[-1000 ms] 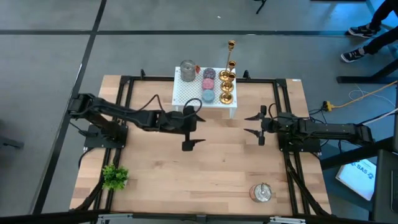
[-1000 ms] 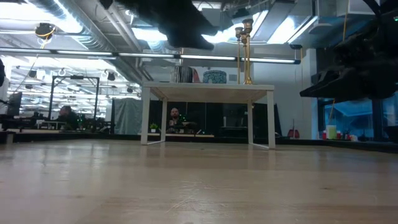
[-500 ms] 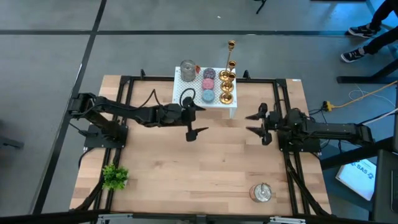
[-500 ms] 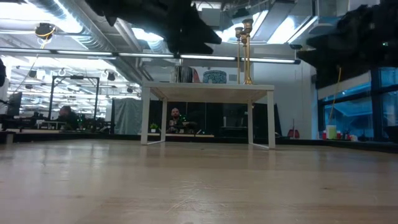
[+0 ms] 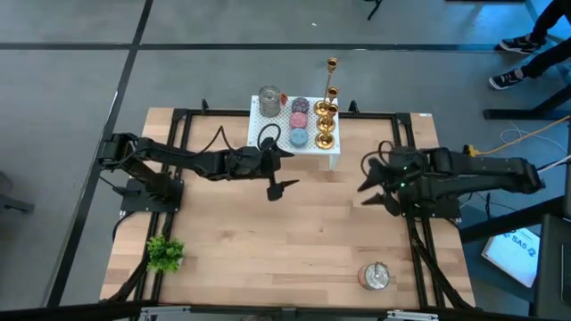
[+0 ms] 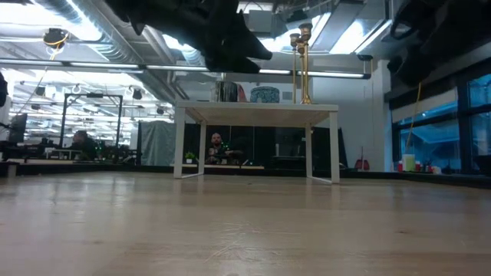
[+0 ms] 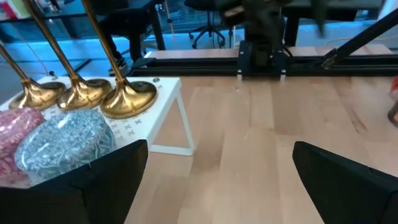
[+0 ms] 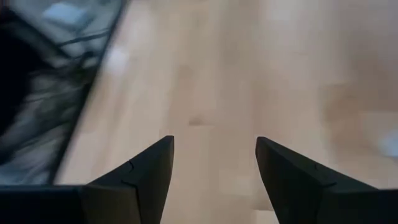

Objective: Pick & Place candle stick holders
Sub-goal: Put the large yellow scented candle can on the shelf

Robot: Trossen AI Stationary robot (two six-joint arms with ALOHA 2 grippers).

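Note:
Three gold candle stick holders (image 5: 326,125) of differing heights stand by their round bases (image 7: 127,99) on the right end of a small white stand (image 5: 268,138) at the table's far middle. In the low view their stems (image 6: 304,65) rise above the stand top (image 6: 257,111). My left gripper (image 5: 291,169) hovers open just in front of the stand and points toward the table's right; its fingers (image 7: 93,186) frame bare wood beside the bases. My right gripper (image 5: 364,183) hangs open, raised above the table's right half, with only wood between its fingers (image 8: 134,180).
On the stand also sit a silver tin (image 5: 269,100) and pink (image 5: 300,105), purple (image 5: 300,119) and blue (image 5: 298,137) discs. A lidded silver tin (image 5: 376,276) stands near the right front edge and a small green plant (image 5: 165,253) at the left front. Bare wood lies between the arms.
My left gripper has moved toward the far edge, closer to the white stand, and stays open. My right gripper has risen, leaving the low view upward, has tipped downward and has rolled; it stays open. Nothing on the stand has moved.

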